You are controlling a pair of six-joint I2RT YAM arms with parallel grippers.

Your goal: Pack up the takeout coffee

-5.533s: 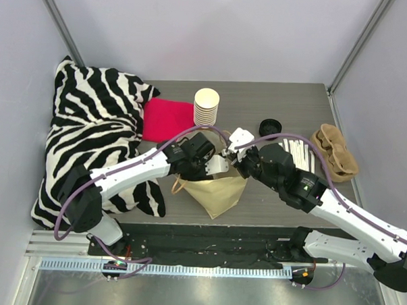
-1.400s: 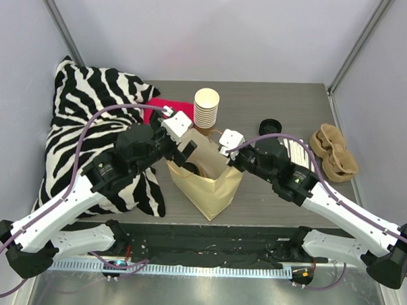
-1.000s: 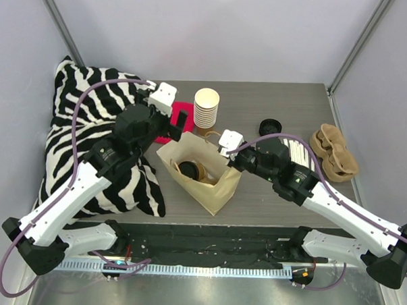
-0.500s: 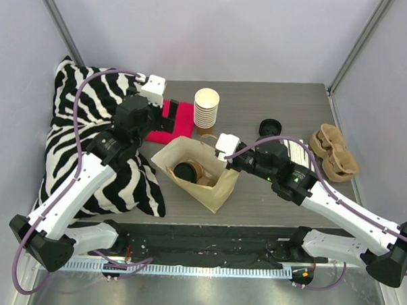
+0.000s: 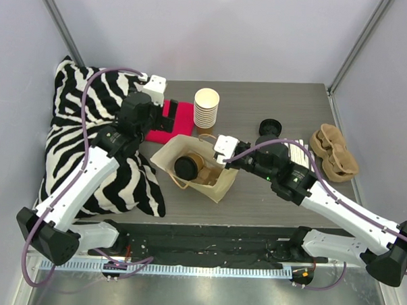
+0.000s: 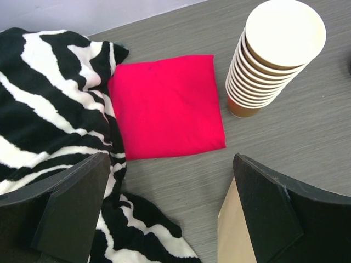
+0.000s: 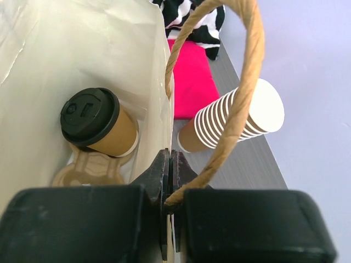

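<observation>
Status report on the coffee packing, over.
Left gripper open, over red cloth. Right gripper shut on bag rim. Coffee inside bag. Nothing blocking.

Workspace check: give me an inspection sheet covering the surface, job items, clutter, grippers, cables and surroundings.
Surface: grey wood-grain table; no spills seen.
Job's things: coffee cup, lid on, lies inside the paper bag.
Clutter: stack of cups, red cloth, zebra cushion, loose black lid, white strips, tan cup holder.
Grippers: left gripper open and empty, over the table near the red cloth; right gripper shut on the paper bag's rim beside its handle.
Cables: purple cables loop along both arms; no snag seen.
Surroundings: plain walls on three sides.
</observation>
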